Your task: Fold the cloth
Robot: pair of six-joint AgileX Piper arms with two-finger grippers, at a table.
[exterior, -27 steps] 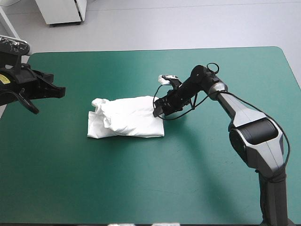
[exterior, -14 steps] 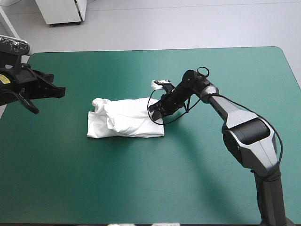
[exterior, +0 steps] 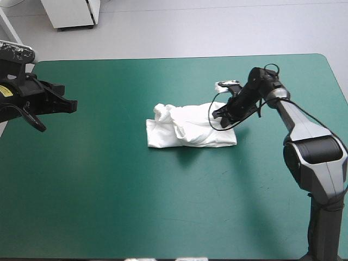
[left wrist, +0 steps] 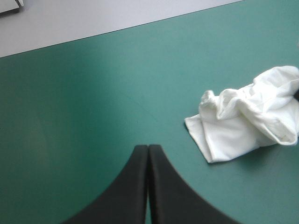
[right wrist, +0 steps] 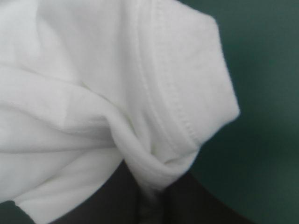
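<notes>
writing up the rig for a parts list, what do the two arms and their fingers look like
The right arm has silver-grey shells with black joints. The left arm is black with a small yellow label. Its two fingers are black and angular, tapering to small blunt tips.

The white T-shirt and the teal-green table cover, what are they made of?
The crumpled white short-sleeved T-shirt looks like soft, matt knit fabric, probably cotton: it folds in loose wrinkles and has a stitched hem. The teal-green table cover looks smooth and dull, perhaps vinyl or rubber; hard to tell.
</notes>
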